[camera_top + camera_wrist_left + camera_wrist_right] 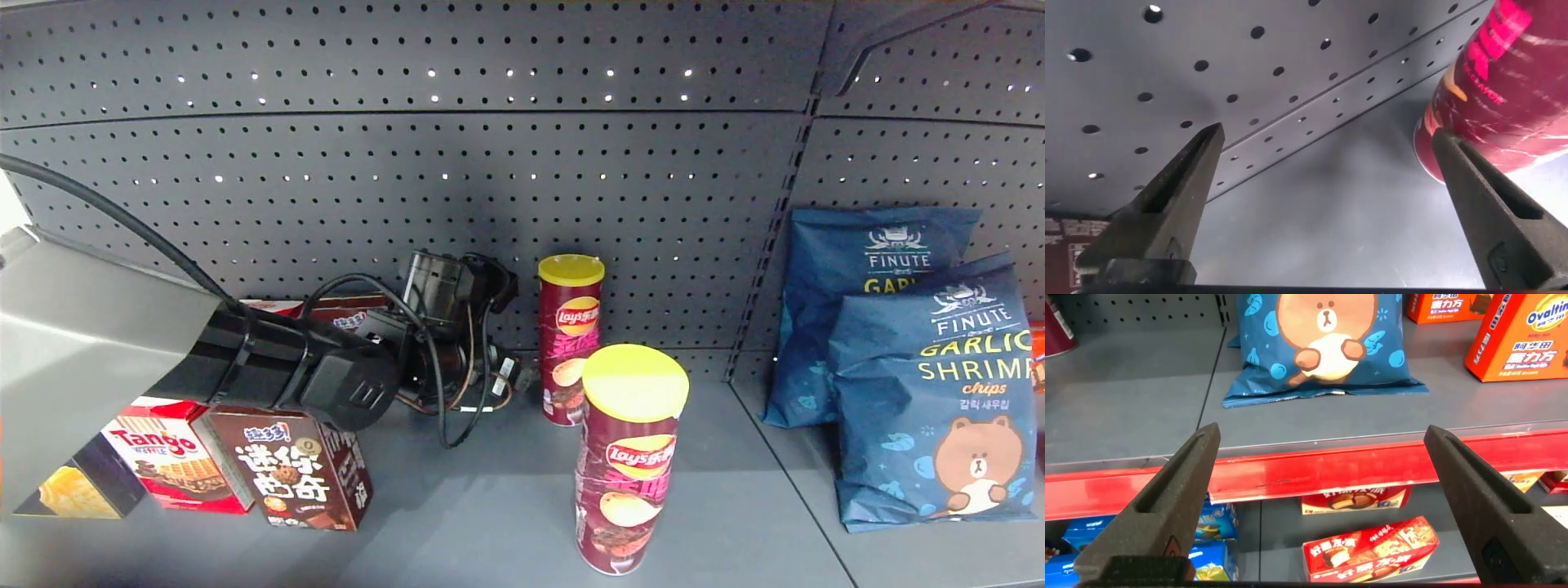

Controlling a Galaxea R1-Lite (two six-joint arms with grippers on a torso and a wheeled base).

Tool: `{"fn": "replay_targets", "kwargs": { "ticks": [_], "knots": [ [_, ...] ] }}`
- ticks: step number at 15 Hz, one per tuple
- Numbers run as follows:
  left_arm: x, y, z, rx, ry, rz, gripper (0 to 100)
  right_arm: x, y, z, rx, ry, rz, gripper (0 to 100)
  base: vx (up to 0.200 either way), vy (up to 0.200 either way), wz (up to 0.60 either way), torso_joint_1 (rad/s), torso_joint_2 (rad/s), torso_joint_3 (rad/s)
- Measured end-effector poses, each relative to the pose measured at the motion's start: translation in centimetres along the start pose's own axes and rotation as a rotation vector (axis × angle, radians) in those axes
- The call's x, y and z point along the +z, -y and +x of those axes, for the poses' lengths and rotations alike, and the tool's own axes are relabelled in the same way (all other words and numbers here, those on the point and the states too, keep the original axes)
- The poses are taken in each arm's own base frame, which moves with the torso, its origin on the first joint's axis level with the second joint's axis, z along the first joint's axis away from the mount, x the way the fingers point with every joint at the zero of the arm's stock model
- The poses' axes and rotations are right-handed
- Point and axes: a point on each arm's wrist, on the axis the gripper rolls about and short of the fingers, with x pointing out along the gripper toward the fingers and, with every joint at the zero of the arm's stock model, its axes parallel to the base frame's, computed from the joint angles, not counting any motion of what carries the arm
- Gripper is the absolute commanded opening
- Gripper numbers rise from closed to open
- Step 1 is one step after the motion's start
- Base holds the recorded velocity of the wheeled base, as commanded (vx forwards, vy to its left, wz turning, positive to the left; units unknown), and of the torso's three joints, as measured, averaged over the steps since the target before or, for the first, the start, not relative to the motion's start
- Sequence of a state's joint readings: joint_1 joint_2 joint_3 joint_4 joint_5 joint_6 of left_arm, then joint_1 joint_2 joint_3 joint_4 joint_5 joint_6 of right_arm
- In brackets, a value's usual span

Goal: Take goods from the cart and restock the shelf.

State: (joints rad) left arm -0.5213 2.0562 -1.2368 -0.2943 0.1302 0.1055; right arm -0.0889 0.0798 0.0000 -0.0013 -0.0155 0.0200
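Two maroon chips cans with yellow lids stand on the grey shelf [490, 506]: one at the back [570, 339] and one nearer the front [629, 461]. My left arm [326, 376] lies low over the shelf, its wrist just left of the back can. My left gripper [1327, 135] is open and holds nothing; it faces the pegboard back wall, and the back can [1515, 82] stands just beyond one fingertip. My right gripper [1321, 433] is open and empty in front of the shelf's red front edge [1315, 469], below a blue chips bag [1323, 343].
Snack boxes stand at the shelf's left: a red wafer box [175, 453] and a brown cookie box [298, 469]. Two blue shrimp-chips bags [931, 408] lean at the right. Orange boxes [1527, 335] sit beside the bag. A lower shelf holds red boxes [1372, 547].
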Motion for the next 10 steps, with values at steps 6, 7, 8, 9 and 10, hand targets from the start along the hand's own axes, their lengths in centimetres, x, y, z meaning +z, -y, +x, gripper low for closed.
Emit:
{"fn": "replay_targets", "kwargs": {
  "ticks": [6,7,8,9,10],
  "knots": [
    [-0.06,0.57,0.74,-0.012,-0.003,0.007,100,0.0,0.0,0.0,0.0,0.0,0.0,100,0.0,0.0,0.0,0.0,0.0,0.0],
    [-0.12,0.59,0.83,-0.012,-0.005,0.007,100,0.0,0.0,0.0,0.0,0.0,0.0,100,0.0,0.0,0.0,0.0,0.0,0.0],
    [-0.16,0.65,0.92,-0.012,-0.006,0.006,100,0.0,0.0,0.0,0.0,0.0,0.0,100,0.0,0.0,0.0,0.0,0.0,0.0],
    [-0.19,0.65,0.97,-0.012,-0.006,0.006,100,0.0,0.0,0.0,0.0,0.0,0.0,100,0.0,0.0,0.0,0.0,0.0,0.0],
    [-0.16,0.65,0.99,-0.012,-0.005,0.006,100,0.0,0.0,0.0,0.0,0.0,0.0,100,0.0,0.0,0.0,0.0,0.0,0.0]
  ]
}}
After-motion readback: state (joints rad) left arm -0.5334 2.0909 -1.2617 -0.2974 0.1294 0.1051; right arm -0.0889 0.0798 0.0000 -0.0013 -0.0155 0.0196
